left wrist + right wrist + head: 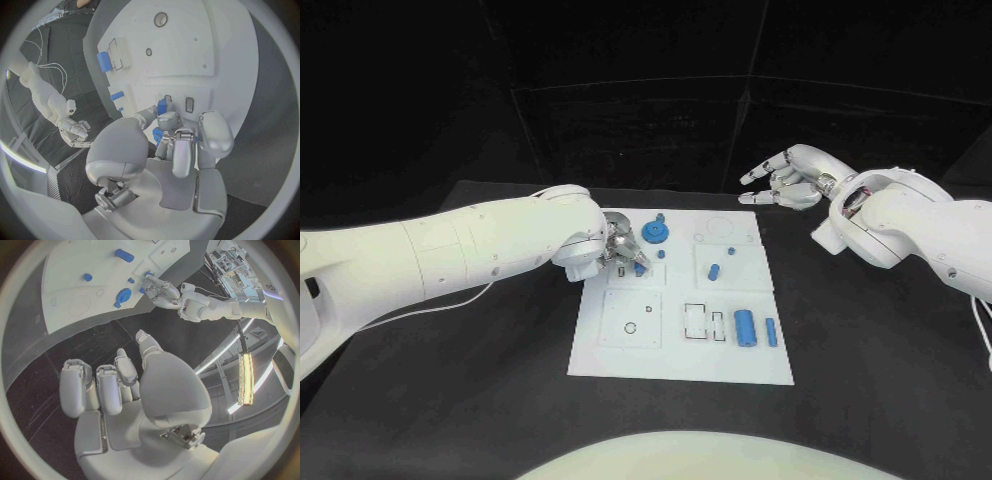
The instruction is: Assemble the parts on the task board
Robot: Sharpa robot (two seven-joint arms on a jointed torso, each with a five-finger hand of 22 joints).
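- Task board (678, 345): white plate, centre of the head view, lying flat on the black table (877, 400).
- Left hand (617, 252): positioned over the board's upper-left area. Its fingers are closed around a small blue part (639, 267), (162, 106); the left wrist view shows that part pinched at the fingertips (167, 120), just beside a small rectangular slot (189, 104) in the board.
- Round blue part (656, 235): sits on the board in the upper-left portion, just beside the left hand toward the right of the frame.
- Small blue peg (714, 271): lies on the board right of centre, apart from both hands.
- Blue cylinder (746, 327): stands out at the lower right of the board, with a slimmer blue piece (772, 332) just beside it on the right.
- Right hand (788, 180): upper right of the head view, above the table beyond the board's far right corner and well apart from the parts. Its fingers are loosely curled and separated, holding nothing; the right wrist view confirms the palm (134, 405) is empty.
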